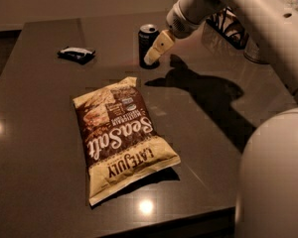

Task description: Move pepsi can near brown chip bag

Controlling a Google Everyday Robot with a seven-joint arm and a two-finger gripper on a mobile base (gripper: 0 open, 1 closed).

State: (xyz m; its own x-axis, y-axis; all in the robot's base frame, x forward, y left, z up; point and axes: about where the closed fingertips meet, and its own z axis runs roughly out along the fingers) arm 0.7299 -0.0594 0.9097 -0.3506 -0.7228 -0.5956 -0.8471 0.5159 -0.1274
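Note:
The pepsi can (146, 44) stands upright on the dark table (35, 108), toward the back middle. The brown chip bag (122, 136), cream and brown with "Sea Salt" and "Late July" printed on it, lies flat in front of the can, closer to me. My gripper (155, 52) reaches in from the upper right on the white arm (248, 14). Its cream fingertip sits in front of the can, overlapping the can's right side in this view. I cannot tell whether it touches the can.
A small flat dark wrapper (77, 54) lies at the back left of the table. A metal container (256, 51) and a dark basket (228, 26) stand at the back right behind the arm. The robot's white body (273, 182) fills the lower right corner.

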